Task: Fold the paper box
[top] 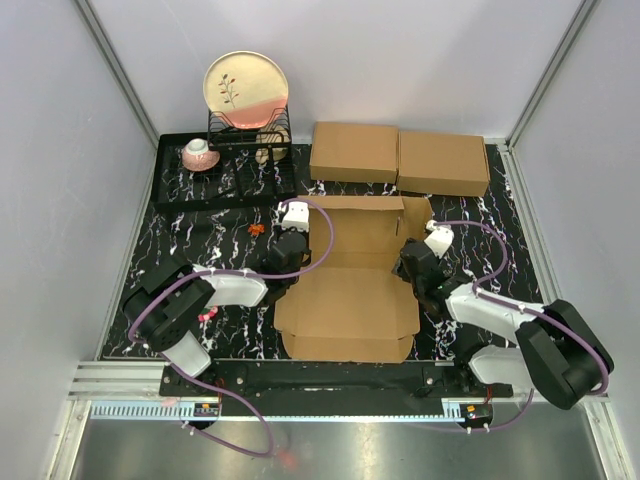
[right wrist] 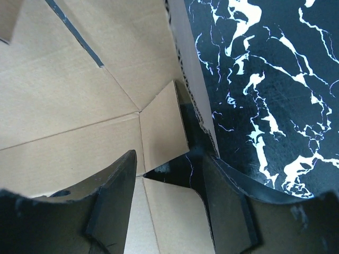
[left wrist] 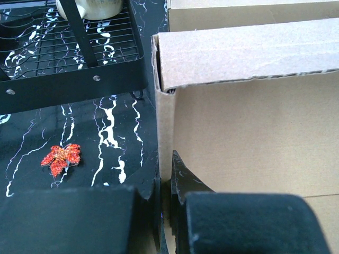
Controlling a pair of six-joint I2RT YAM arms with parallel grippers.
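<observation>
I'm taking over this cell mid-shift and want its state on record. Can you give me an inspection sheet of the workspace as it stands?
Surface: black, white-veined table.
Job's things: paper box at centre, near panel lying flat, side walls partly raised.
Clutter: dish rack at back left with a plate and a cup; two flat brown boxes at the back; red leaf near the rack.
Hands: left hand shut on the box's left wall; right hand open, fingers straddling the right wall.
Cables: purple cables loop from both arms; the left one arcs above the box's left edge.
Surroundings: white walls on three sides.
</observation>
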